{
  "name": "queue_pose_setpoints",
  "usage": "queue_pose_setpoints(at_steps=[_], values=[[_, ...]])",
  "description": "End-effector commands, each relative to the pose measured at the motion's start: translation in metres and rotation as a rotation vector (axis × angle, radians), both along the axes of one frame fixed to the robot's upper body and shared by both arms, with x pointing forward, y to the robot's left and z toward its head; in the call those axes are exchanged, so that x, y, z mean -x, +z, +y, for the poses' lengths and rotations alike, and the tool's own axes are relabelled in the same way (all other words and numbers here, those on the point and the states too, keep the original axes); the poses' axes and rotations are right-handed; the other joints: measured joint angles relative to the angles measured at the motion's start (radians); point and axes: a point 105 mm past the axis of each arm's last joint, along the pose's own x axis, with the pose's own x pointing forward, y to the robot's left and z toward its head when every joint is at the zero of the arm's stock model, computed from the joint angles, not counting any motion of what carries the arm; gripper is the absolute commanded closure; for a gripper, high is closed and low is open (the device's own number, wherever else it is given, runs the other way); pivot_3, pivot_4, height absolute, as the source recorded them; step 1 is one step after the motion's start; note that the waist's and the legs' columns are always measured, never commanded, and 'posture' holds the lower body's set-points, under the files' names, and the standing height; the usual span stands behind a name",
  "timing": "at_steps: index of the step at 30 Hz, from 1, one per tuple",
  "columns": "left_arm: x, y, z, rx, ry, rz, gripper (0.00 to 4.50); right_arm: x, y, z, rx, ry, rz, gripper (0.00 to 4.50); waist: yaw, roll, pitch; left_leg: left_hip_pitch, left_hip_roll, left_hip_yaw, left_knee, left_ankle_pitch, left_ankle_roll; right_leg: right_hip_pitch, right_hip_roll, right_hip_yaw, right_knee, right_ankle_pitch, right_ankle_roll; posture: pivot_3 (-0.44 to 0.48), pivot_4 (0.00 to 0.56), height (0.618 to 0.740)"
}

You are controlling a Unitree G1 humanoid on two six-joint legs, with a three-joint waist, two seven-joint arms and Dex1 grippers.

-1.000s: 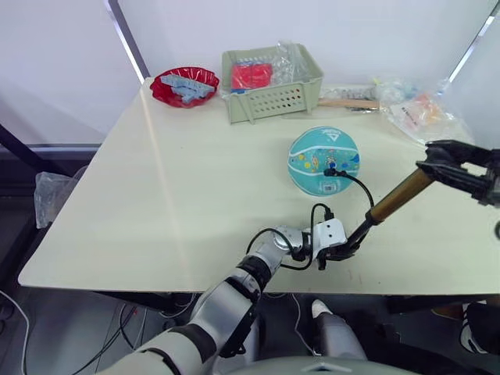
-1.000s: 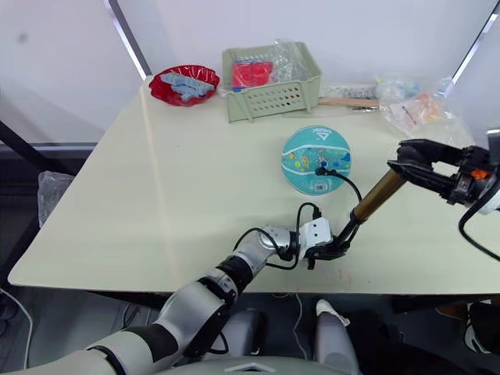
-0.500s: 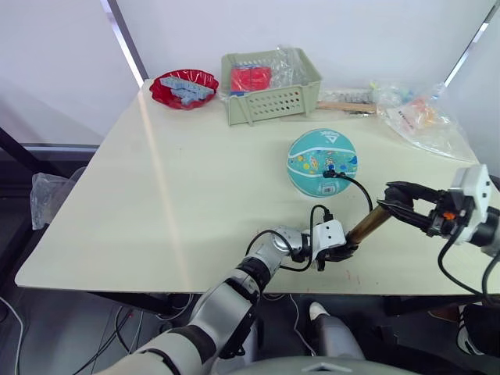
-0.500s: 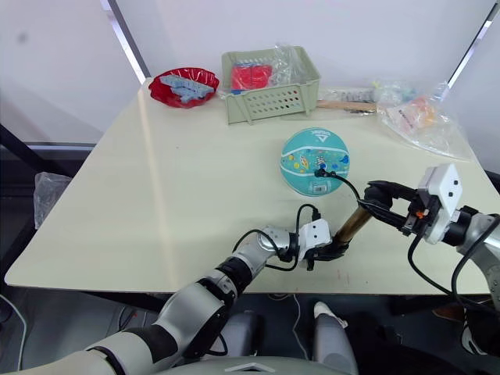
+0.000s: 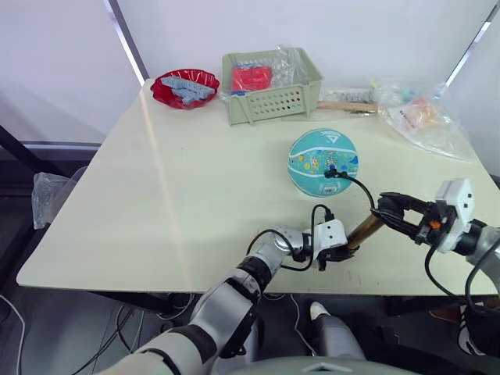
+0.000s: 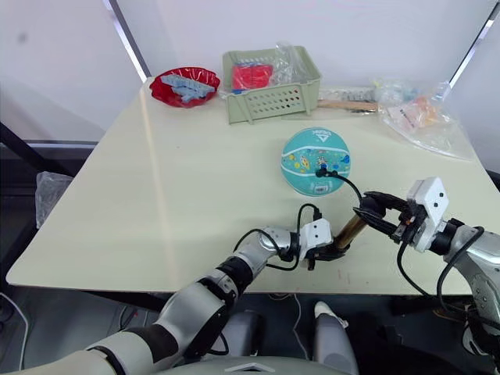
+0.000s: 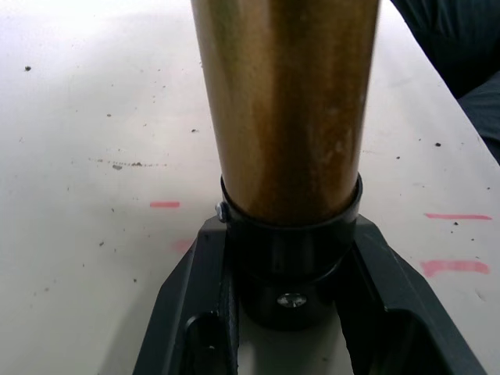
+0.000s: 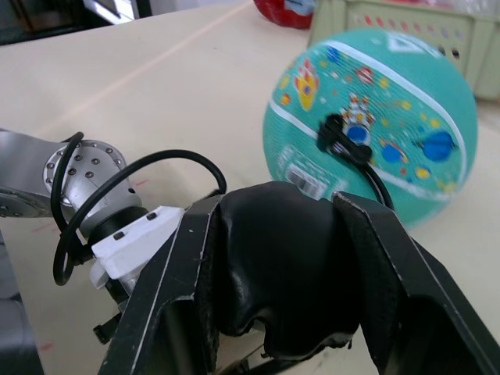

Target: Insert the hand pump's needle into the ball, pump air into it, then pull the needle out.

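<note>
- The pump [image 5: 364,228] lies slanted near the tabletop [image 5: 180,195] front edge, hose plugged into the ball [image 5: 323,162] behind.
- Left gripper [image 7: 291,301] clamps its base cap.
- Right gripper [image 5: 388,208], clenching the handle, has driven it down since a second ago: a stroke delivered.

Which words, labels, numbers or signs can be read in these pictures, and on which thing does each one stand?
No text can be read.
White triangle logo on the ball: a sign only; the small word under it is too blurred.
White label patch on the ball, right wrist view: print too small to read.
Cartoon prints on the ball: pictures, no words.
Red dashes on the table: marks, not text.
</note>
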Motion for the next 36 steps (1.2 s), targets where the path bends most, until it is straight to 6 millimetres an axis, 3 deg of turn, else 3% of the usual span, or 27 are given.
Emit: queue_pose_setpoints(at_steps=[1, 15, 24, 28, 36], values=[[0.018, -0.055, 0.040, -0.206, 0.044, 0.146, 3.31, -0.003, 0.039, -0.017, -0.027, -0.052, -0.079, 2.82, 0.001, 0.003, 0.003, 0.000, 0.000, 0.000, 0.000, 0.000, 0.000, 0.000, 0.000, 0.000, 0.000, 0.000, 0.000, 0.000, 0.150, 0.737], [0.018, -0.054, 0.040, -0.207, 0.035, 0.145, 3.31, 0.003, 0.128, -0.027, -0.024, -0.018, -0.203, 2.82, 0.001, 0.009, 0.009, -0.002, -0.001, 0.001, 0.000, 0.000, 0.000, -0.001, 0.000, 0.000, 0.000, 0.000, 0.001, 0.000, 0.150, 0.737], [0.017, -0.054, 0.041, -0.213, 0.039, 0.145, 3.31, 0.009, 0.163, -0.030, 0.015, -0.003, -0.258, 2.82, 0.001, 0.010, 0.010, -0.002, -0.001, 0.001, 0.000, 0.000, 0.000, -0.002, -0.001, 0.000, 0.000, 0.000, 0.000, 0.000, 0.150, 0.737], [0.018, -0.054, 0.039, -0.213, 0.037, 0.146, 3.31, 0.007, 0.148, -0.028, 0.041, 0.005, -0.206, 2.82, 0.001, 0.010, 0.010, -0.003, -0.001, 0.002, 0.000, 0.000, 0.000, -0.002, -0.001, 0.001, 0.000, 0.000, 0.000, 0.000, 0.150, 0.737], [0.017, -0.054, 0.039, -0.210, 0.043, 0.146, 3.31, -0.002, 0.076, -0.018, 0.085, 0.008, -0.067, 2.82, 0.000, 0.004, 0.006, -0.002, 0.000, 0.001, 0.000, 0.000, 0.000, -0.001, -0.001, 0.000, 0.000, 0.000, 0.000, 0.000, 0.150, 0.737]])
